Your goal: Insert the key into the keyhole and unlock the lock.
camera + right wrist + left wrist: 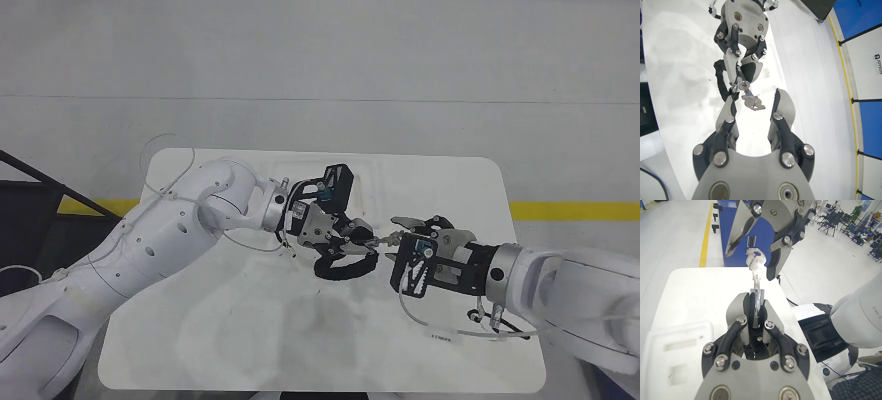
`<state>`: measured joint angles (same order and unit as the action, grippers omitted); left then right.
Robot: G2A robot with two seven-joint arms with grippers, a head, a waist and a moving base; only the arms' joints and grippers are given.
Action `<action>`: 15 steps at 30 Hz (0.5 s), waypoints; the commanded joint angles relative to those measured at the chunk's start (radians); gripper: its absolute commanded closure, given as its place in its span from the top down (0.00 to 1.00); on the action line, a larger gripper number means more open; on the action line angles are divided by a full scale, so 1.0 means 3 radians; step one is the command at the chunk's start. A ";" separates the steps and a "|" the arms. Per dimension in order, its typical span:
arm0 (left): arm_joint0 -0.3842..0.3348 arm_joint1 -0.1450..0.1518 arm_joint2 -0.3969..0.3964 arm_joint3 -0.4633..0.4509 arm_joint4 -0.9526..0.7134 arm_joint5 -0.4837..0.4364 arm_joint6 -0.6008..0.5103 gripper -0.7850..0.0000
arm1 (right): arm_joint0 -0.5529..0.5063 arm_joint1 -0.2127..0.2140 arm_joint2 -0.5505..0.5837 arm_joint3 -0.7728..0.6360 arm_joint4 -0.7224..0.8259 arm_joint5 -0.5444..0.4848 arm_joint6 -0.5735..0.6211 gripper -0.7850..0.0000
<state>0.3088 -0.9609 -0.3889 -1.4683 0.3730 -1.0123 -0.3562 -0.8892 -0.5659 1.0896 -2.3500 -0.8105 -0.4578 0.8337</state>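
Over the table (250, 340), near its middle: lock (757, 300) clamped by its chrome barrel in the left gripper (756, 303), jaws tight on it, held off the surface. Key (755, 259) sits in the keyhole (743, 86), with a stretch of blade showing outside the barrel. Right gripper (755, 100) spread wide, one finger on each side of the key head. The nearer pad looks just beside the head; whether it touches cannot be told from the wrist views. Black cable (720, 83) hangs from the lock beside the left gripper. Risks from here, as judged:
(1) the key is possibly not fully seated, so a turn could bind or bend the blade;
(2) the fingers flank the head's edges, not its flats, so closing gives a thin hold that may slip or swivel the head;
(3) if one finger arrives first, it would lever the key sideways in the keyhole or drag it out;
(4) turning torque passes into the round barrel, which could spin in the left pads instead of the key turning;
(5) cable weight may tilt the lock off the right gripper's axis.
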 commanded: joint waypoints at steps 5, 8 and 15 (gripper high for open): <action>-0.0078 0.0019 0.0086 0.0016 -0.0053 0.0000 0.0015 0.00 | -0.0023 -0.0016 0.0027 0.0000 -0.0014 -0.0053 -0.0038 0.17; -0.0108 0.0024 0.0126 0.0027 -0.0058 0.0000 0.0044 0.00 | -0.0035 -0.0024 0.0039 0.0000 0.0020 -0.0085 -0.0035 0.04; -0.0152 0.0027 0.0218 0.0059 -0.0017 0.0000 0.0152 0.00 | -0.0078 -0.0045 0.0063 0.0000 0.0167 0.0002 0.0024 0.00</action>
<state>0.2645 -0.9529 -0.3271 -1.4520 0.3646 -1.0123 -0.3161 -0.9105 -0.5786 1.1082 -2.3500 -0.7695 -0.4634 0.8368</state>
